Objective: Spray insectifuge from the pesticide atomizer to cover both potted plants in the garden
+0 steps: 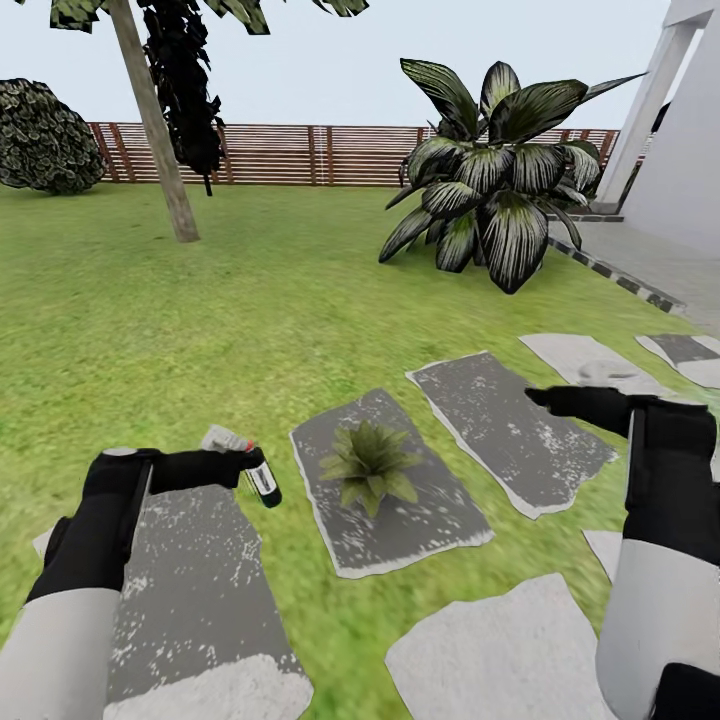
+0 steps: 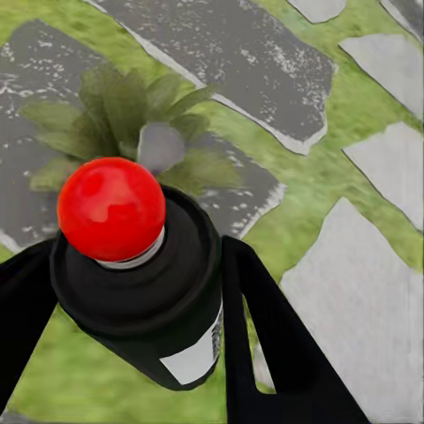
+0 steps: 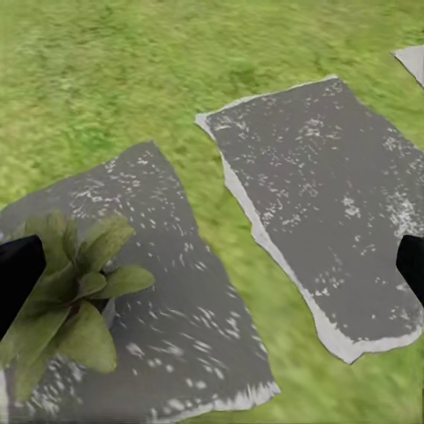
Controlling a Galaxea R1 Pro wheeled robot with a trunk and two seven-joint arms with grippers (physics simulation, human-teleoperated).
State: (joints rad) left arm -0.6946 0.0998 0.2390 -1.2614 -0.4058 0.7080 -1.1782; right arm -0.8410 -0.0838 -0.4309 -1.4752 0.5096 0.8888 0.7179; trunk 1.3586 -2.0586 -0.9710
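My left gripper is shut on the pesticide atomizer, a dark bottle with a white label, held low over the grass. In the left wrist view its red top faces the camera, with black fingers on both sides of the body. Just right of it, one potted plant, a low green rosette, sits on a dark stepping stone; its grey pot shows among the leaves. My right gripper hovers open over the neighbouring stone, its fingertips far apart. The second potted plant is out of view.
A big striped-leaf palm plant stands at the back right by the white house. A tree trunk, a round shrub and the brown fence lie beyond the grass. Pale stepping stones lie near me.
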